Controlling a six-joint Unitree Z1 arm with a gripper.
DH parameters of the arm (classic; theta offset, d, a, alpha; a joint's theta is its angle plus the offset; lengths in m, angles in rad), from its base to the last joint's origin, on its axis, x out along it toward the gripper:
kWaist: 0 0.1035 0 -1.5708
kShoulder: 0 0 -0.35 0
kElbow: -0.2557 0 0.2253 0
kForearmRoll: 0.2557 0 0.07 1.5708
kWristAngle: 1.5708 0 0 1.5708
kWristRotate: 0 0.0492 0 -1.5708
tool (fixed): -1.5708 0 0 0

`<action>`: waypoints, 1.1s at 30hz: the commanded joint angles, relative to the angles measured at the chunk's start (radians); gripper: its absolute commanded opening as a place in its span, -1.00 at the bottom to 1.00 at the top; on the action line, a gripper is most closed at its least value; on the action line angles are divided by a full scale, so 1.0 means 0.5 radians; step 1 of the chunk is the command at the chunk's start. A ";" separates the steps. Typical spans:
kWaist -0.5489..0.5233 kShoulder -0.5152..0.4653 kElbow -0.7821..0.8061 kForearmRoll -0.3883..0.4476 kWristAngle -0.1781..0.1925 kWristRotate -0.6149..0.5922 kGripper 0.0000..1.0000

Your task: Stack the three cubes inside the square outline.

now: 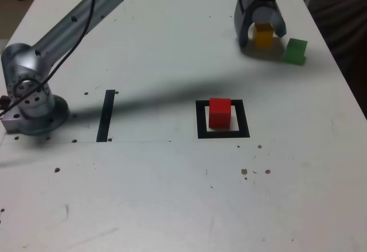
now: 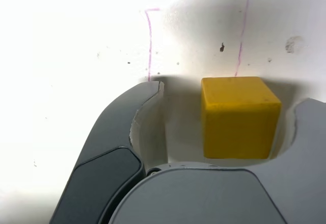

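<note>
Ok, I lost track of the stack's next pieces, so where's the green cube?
The green cube is in the exterior view's upper right, just right of the yellow cube.
</note>
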 commanded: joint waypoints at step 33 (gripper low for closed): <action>-0.117 -0.191 0.175 0.040 0.013 0.004 -0.39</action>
